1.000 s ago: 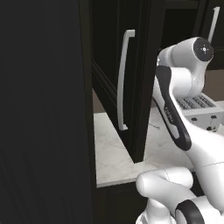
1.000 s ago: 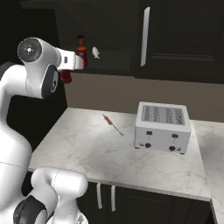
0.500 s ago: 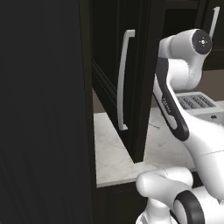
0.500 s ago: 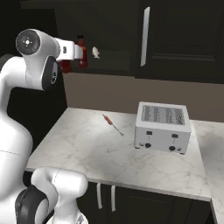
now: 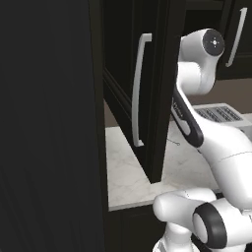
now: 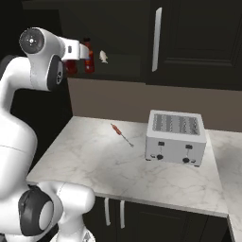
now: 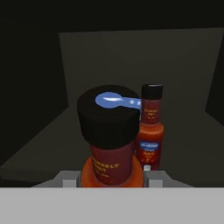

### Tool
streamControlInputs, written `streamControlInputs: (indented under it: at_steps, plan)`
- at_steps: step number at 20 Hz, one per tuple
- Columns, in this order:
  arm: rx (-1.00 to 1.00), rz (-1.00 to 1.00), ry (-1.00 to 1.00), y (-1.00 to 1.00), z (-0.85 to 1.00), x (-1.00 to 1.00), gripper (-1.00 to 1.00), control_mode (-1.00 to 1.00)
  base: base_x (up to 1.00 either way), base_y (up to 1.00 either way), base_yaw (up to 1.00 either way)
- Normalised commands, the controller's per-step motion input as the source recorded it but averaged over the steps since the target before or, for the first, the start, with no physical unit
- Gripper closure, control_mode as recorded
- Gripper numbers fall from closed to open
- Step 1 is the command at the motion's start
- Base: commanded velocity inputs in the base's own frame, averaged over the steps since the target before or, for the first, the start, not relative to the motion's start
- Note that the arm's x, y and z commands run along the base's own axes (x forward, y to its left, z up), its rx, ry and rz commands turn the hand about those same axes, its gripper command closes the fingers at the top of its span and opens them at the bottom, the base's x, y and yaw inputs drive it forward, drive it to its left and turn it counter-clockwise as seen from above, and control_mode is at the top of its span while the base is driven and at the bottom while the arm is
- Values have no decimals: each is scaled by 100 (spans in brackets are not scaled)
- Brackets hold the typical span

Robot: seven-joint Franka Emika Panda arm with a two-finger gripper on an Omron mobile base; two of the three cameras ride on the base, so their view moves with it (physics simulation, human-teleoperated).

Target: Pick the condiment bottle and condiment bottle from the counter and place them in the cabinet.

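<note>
My jaws clamp a red condiment bottle between them, in front of the cabinet, just before a second bottle.

Yellow lettering is showing on the dark red label of the near red bottle and more print is sitting on the label of the second red bottle behind it, but all of it is blurring too much to be read.
</note>
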Motion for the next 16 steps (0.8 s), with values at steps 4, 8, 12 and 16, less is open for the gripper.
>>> streamControlInputs:
  at_steps: [4, 8, 12, 16]
  plan:
    - [0, 0, 0, 2, 0, 32, 100, -100, 0, 0, 0]
    - [0, 0, 1, 9, 0, 36, 100, -100, 0, 0, 0]
    - [0, 0, 1, 12, 0, 33, 100, -100, 0, 0, 0]
    - [0, 0, 4, 10, 0, 38, 100, -100, 0, 0, 0]
